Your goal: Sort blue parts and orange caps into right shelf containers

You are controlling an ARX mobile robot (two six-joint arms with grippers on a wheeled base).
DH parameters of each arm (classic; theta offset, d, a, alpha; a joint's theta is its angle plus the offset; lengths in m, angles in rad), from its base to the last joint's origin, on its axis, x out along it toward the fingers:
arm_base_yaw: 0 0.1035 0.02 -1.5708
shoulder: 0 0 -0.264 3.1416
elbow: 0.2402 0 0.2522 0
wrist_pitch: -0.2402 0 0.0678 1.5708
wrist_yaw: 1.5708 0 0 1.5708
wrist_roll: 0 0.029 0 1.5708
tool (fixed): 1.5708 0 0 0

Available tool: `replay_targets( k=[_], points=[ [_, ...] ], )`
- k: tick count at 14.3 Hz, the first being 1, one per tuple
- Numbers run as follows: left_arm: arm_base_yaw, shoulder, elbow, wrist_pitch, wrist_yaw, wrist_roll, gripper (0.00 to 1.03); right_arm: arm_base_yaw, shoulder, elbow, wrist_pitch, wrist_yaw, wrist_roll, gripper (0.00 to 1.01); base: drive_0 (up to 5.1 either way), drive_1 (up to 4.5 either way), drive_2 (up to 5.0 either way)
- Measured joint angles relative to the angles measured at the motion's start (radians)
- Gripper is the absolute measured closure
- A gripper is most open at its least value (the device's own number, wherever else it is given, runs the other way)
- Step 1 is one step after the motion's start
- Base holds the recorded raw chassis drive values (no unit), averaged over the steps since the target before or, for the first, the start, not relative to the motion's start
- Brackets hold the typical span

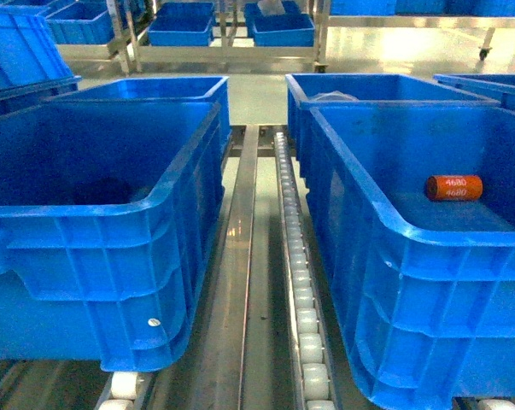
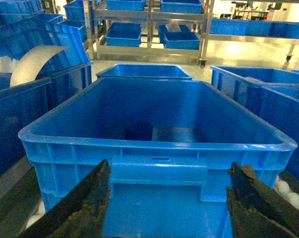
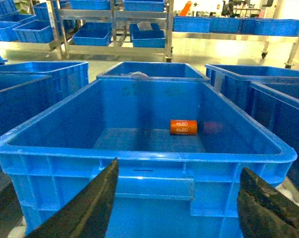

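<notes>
- An orange cap (image 3: 184, 127) lay on its side on the floor of the near right crate (image 3: 139, 161), printed "4680" once along its wall; it sat toward that crate's far right corner, apart from the walls; in the head view the same orange cap (image 1: 453, 187) showed near the right edge, well inside the near right crate (image 1: 385, 213).
- The right gripper (image 3: 176, 208) hung outside the crate's near end wall, below the rim and level with the moulded handle ledge (image 3: 154, 186); its two dark fingers (image 3: 89, 208) stood wide apart, with nothing between them but the crate wall behind; the cap lay beyond the rim, ahead of the claw and slightly right of its midline, well apart from both fingers.
- The left gripper (image 2: 166, 203) sat likewise before the near left crate (image 2: 156, 148), its worn dark fingers (image 2: 261, 198) spread wide and gripping nothing; a dark blue part (image 2: 139, 131) rested on that crate's floor, left of centre, beyond the rim and away from the claw.
- Neither gripper appeared in the head view.
- Between the two near crates ran a roller track (image 1: 298, 282) of white wheels beside a metal rail (image 1: 240, 256); further blue crates (image 1: 372, 90) stood behind, and metal shelving (image 3: 114, 25) with more blue bins crossed the background.
</notes>
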Motion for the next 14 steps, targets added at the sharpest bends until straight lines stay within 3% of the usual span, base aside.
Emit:
replay_targets(
  k=[2, 3, 14],
  points=[
    [0.000, 0.000, 0.000, 0.000, 0.000, 0.000, 0.10, 0.000, 0.000, 0.000, 0.000, 0.000, 0.000, 0.08, 0.0, 0.00, 0.0],
    [0.000, 0.000, 0.000, 0.000, 0.000, 0.001, 0.03, 0.000, 0.000, 0.000, 0.000, 0.000, 0.000, 0.01, 0.0, 0.00, 0.0],
    [0.000, 0.000, 0.000, 0.000, 0.000, 0.000, 0.05, 0.000, 0.000, 0.000, 0.000, 0.000, 0.000, 0.03, 0.0, 0.00, 0.0]
  ],
)
